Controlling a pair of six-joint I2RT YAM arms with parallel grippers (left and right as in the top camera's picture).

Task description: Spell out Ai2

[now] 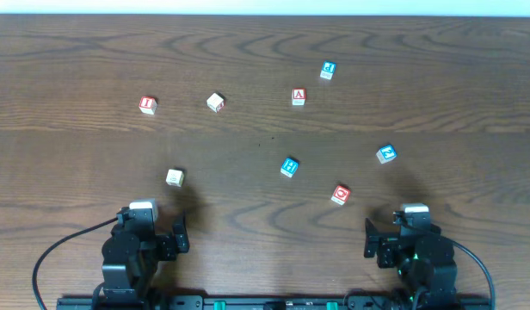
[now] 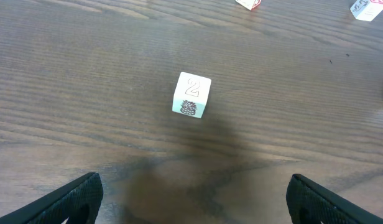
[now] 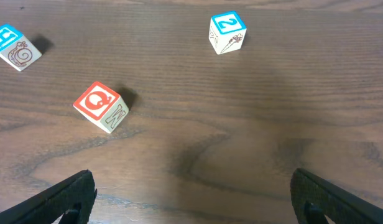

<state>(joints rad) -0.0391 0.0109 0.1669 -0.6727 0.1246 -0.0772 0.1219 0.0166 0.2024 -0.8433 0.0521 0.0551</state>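
Standing by the dark wood-grain counter [image 1: 471,52], I'd judge the spelling hasn't begun: eight small cubes lie scattered, none touching, none in a row. The left tool [image 2: 191,202] sits at 7 o'clock and the right tool [image 3: 194,199] at 5 o'clock, each with its black fingers spread wide and nothing between them.

The white wooden block with a red A [image 1: 298,96] rests at 1 o'clock from the counter's middle. The white wooden block with a red I [image 1: 147,104] is at 10 o'clock, and the white wooden block with a blue 2 [image 1: 386,154] is at 3 o'clock, ahead of the right tool. A pale wooden block with an outlined 2 [image 2: 192,94] lies at 9 o'clock, directly before the left tool.

The spares are a red Q block [image 3: 101,106] at 4 o'clock, a blue H block [image 1: 289,166] near the middle and a plain whitish block [image 1: 215,102] at 11 o'clock. A blue-topped block [image 1: 328,70] sits far out at 1 o'clock, its character too small to read.

The A likely comes first. It is well apart from both tools, so that means a long reach, a pinch squared to its slightly turned faces, then a bare stretch near 6 o'clock to start the row.

I see no tray, bowl or box; every block lies loose on the counter.
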